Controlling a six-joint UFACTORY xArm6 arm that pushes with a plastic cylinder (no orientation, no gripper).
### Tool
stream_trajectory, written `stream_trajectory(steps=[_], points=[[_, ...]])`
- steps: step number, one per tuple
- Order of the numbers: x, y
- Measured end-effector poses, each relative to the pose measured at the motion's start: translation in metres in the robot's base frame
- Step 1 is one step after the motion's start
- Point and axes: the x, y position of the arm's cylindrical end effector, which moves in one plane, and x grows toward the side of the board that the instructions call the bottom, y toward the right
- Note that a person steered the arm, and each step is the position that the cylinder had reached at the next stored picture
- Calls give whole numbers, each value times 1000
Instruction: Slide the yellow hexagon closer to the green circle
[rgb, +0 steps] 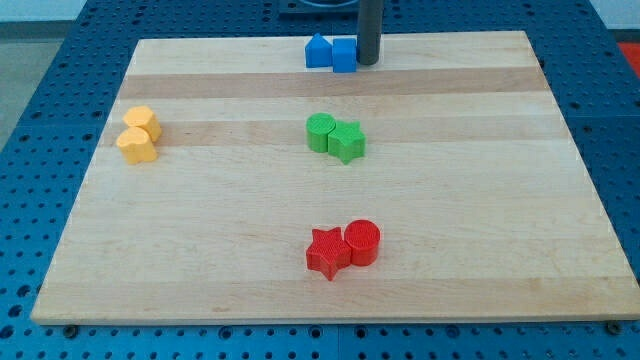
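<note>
My tip (368, 63) is sitting at the board's top edge, touching or just beside the right face of the blue cube (344, 56); it's a bare rod, nothing spreading or pinching. A blue house-shaped block (318, 51) is pressing against the cube's left side. The yellow hexagon (142, 122) is lying near the left edge of the wooden board (480, 230), upper half, touching a second yellow block (136, 146) just below it, shape unclear. The green circle (321, 132) is sitting about board centre, with a green star (347, 141) touching its right side. Open wood is running between the yellow pair and the green pair, nothing in that lane. A red star (327, 252) and red circle (362, 242) are sitting together near the bottom edge, centre. The right third of the board is carrying no blocks. No readable writing or labels showing anywhere.
</note>
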Motion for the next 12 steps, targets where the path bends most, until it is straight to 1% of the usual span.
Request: stream_trajectory(steps=[2, 3, 4, 6, 8, 9, 10, 12], points=[[1, 0], [53, 0], [66, -5], [61, -148], [66, -331], [96, -355], [129, -352], [130, -295]])
